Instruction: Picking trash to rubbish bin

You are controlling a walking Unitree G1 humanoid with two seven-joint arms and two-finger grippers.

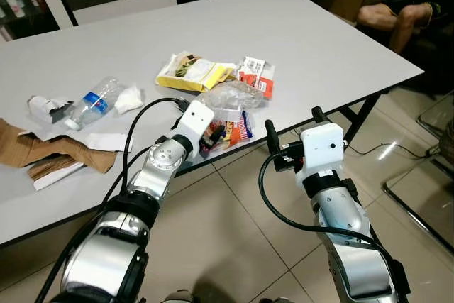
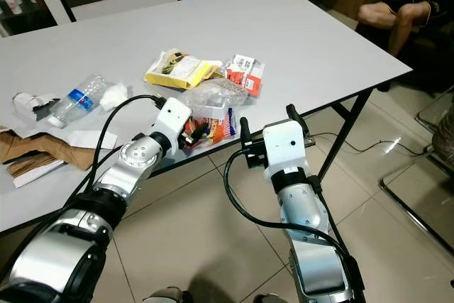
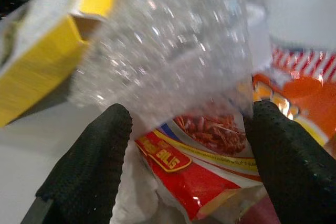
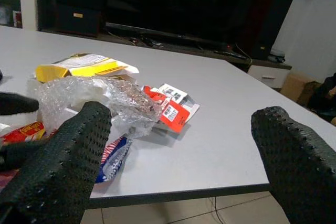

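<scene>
Red snack wrapper (image 3: pixel 181 174), yellow banner lettering, blurred, possibly "BILS"

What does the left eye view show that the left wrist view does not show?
Left eye view alone: the whole grey table, a plastic bottle, brown paper, crumpled tissue, the right gripper open off the table's edge, and a seated person's legs.

Left wrist view alone: a close look between the left gripper's fingers, open around a red snack wrapper printed with reddish sticks.

Both: the left gripper at the near edge, the bubble wrap and the yellow box.
</scene>
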